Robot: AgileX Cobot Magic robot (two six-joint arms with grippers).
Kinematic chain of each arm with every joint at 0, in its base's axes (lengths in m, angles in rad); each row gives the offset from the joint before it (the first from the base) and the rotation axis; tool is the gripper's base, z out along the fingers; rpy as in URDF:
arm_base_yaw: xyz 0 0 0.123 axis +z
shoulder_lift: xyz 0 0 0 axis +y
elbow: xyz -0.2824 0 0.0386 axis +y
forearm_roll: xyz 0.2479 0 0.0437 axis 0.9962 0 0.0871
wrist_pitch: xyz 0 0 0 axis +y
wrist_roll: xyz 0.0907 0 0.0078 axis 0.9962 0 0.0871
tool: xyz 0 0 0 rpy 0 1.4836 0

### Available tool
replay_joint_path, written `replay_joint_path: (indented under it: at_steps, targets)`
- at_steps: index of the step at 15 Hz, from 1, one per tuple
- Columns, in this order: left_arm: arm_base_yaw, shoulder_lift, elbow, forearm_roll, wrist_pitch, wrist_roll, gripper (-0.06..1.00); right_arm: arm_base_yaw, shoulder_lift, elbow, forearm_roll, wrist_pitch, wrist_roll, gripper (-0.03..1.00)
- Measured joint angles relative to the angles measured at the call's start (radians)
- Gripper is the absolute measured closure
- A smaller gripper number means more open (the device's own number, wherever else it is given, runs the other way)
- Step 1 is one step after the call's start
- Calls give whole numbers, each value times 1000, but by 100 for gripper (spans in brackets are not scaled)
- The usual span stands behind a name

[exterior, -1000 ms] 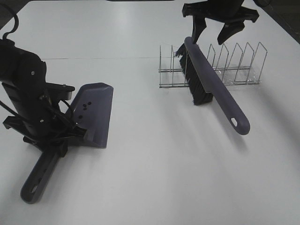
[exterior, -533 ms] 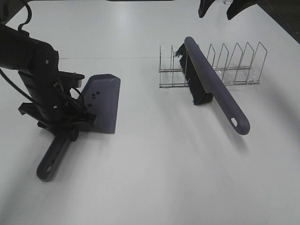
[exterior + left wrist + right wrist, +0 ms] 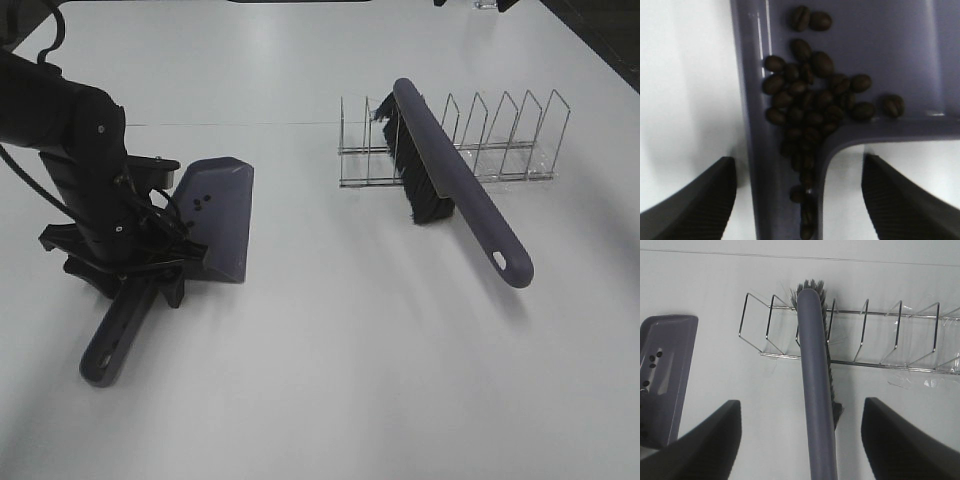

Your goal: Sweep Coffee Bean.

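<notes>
1. Coffee beans (image 3: 810,100) lie in a loose heap inside the purple dustpan (image 3: 225,215), piled against one raised side wall and trailing down into the channel of its handle (image 3: 115,335). From the high camera only a few dark specks show on the pan.
2. The dustpan rests flat on the white counter (image 3: 330,350) at the left, its handle pointing toward the near edge.
3. The left tool (image 3: 799,197) sits over the joint of pan and handle. In its wrist view its two dark fingers (image 3: 695,195) stand spread, one on each side of the handle, with white counter showing between each finger and the plastic.
4. A purple brush (image 3: 455,185) with black bristles leans in a wire rack (image 3: 500,140) at the right, its handle sloping down toward the near side.
5. The right tool (image 3: 800,440) is above the brush, spread wide, its fingers (image 3: 697,445) well clear of the brush on both sides and pinching nothing.
</notes>
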Motion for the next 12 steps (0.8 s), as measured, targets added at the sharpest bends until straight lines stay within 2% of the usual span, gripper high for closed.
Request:
replay_joint_path:
  at_steps: [5, 12]
  targets:
    - [18, -134, 4, -8, 84, 77, 27, 0, -87, 118, -5, 1, -31, 38]
    - [344, -407, 7, -16, 152, 180, 27, 0, -337, 410, -29, -1, -74, 38]
